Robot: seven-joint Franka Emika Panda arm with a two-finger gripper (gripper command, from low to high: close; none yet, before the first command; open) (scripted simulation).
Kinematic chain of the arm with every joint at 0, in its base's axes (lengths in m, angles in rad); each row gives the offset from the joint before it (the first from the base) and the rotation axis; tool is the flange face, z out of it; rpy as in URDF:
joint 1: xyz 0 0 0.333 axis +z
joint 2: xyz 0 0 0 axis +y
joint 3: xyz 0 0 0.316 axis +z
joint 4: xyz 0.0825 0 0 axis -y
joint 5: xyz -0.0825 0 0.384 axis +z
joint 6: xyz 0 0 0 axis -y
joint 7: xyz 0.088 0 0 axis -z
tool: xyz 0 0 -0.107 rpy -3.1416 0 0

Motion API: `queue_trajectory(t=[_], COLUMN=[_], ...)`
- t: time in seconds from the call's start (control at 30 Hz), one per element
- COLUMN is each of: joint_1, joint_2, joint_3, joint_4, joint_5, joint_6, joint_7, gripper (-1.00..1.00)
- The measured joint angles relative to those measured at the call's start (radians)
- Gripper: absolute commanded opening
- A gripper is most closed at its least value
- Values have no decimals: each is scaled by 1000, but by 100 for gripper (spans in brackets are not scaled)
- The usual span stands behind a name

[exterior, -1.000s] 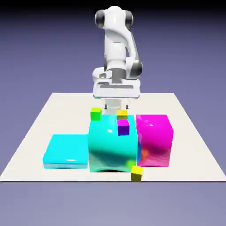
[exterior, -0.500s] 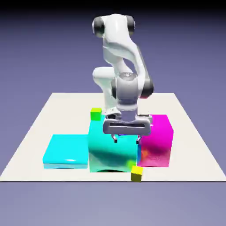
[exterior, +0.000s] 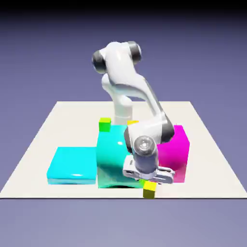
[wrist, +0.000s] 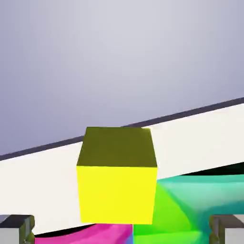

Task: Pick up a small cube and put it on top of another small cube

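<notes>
The small cube (exterior: pixel 150 190), yellow on top with olive sides, sits on the white table near its front edge, before the big blocks. My gripper (exterior: pixel 148 180) hangs low just above and behind it, tilted forward. In the hand view the small cube (wrist: pixel 116 188) fills the middle, and my gripper (wrist: pixel 122 229) stands open with its grey fingertips (wrist: pixel 16 229) at both bottom corners, well clear of the cube's sides. The arm hides the other small cube, the dark purple one, in the exterior view.
A big glossy cyan block (exterior: pixel 112 154) and a magenta block (exterior: pixel 176 144) stand right behind the hand. A flat cyan slab (exterior: pixel 72 165) lies at the exterior view's left. A lime-green cube (exterior: pixel 104 124) and a golden-yellow cube (exterior: pixel 132 122) rest by the cyan block's top. The table's front edge (exterior: pixel 96 197) is close.
The arm has swung forward and down from behind the cyan block, over its top, to just above the small cube at the table's front. The jaws stayed open.
</notes>
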Motion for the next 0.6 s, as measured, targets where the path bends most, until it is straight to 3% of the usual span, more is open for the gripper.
queue_trajectory(t=[0.1, 0.13, 0.33, 0.6], joint_1=[14, 16, -7, 98], joint_2=[58, 66, -10, -293], joint_3=[-18, -20, 22, -7], joint_4=[-74, -83, -7, -70], joint_5=[-20, -23, 14, 71], joint_6=[130, 147, 3, -176], joint_7=[6, 7, -16, -350], gripper=[0, -100, -100, -100])
